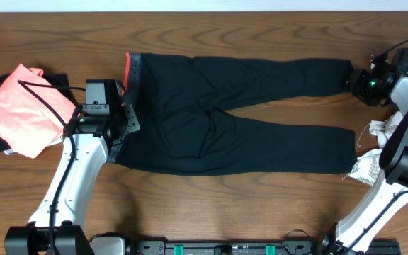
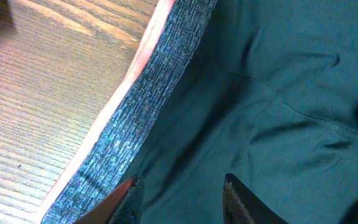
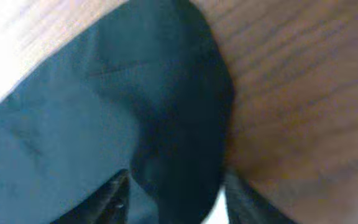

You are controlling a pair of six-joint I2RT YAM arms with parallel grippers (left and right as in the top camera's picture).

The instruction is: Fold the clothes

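The black leggings [image 1: 225,113] lie flat across the table, with the grey, coral-edged waistband [image 1: 133,71] at the left and both legs running right. My left gripper [image 1: 122,120] sits over the lower end of the waistband. In the left wrist view its jaws [image 2: 182,199] stand apart above the dark cloth just inside the waistband [image 2: 135,118], so it is open. My right gripper [image 1: 356,80] is at the cuff of the far leg. In the right wrist view it [image 3: 176,202] is open, its fingers on either side of the cuff [image 3: 179,124].
A coral-pink cloth [image 1: 23,106] lies at the left edge over something dark. A white leaf-print cloth [image 1: 374,152] lies at the right, beside the right arm. Bare wood table [image 1: 225,205] runs along the front.
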